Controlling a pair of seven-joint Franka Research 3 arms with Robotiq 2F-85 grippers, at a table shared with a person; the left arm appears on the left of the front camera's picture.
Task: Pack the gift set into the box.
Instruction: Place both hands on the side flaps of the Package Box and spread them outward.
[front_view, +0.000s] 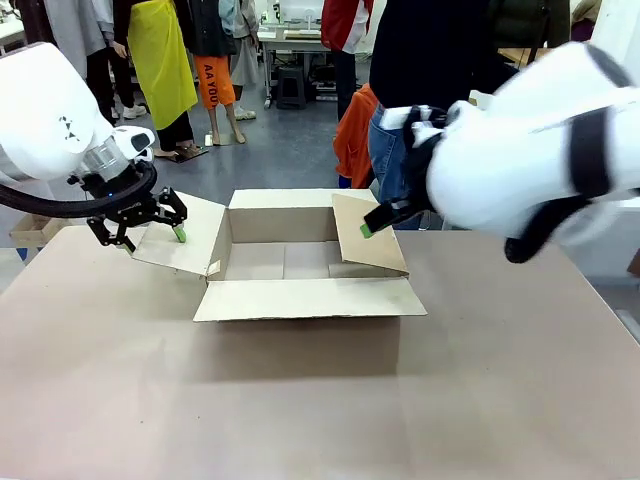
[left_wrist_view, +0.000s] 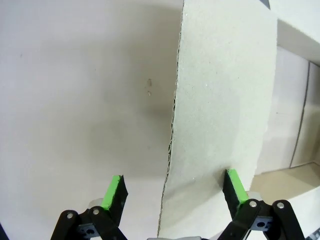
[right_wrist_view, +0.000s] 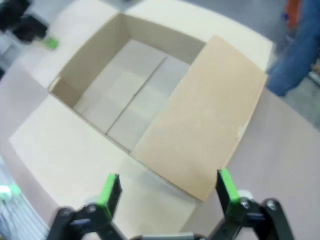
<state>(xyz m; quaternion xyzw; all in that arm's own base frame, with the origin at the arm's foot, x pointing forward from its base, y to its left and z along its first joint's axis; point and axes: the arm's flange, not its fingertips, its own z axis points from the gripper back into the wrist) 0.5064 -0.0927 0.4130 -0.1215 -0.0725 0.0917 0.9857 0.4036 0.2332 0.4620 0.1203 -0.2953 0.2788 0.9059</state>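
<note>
The box (front_view: 310, 298) stands open at mid-table, three flaps spread, the right one leaning in over the opening, and its floor bare. My left gripper (front_view: 150, 232) is open at the box's left flap (front_view: 190, 240). In the left wrist view the flap (left_wrist_view: 225, 100) has its edge between the fingers of the left gripper (left_wrist_view: 175, 192), and the right pad (left_wrist_view: 235, 187) lies over the card. My right gripper (front_view: 375, 222) hovers open above the raised right flap (front_view: 372, 240). From the right wrist, the right gripper (right_wrist_view: 167, 192) looks down on that flap (right_wrist_view: 205, 110) and the box wall (right_wrist_view: 95, 65). The gift set is out of view.
A person (front_view: 420, 60) in a dark top and blue jeans stands just behind the box at the table's far edge. A small brown carton (front_view: 35, 230) sits at the far left. Bare tabletop (front_view: 300, 410) stretches in front of the box.
</note>
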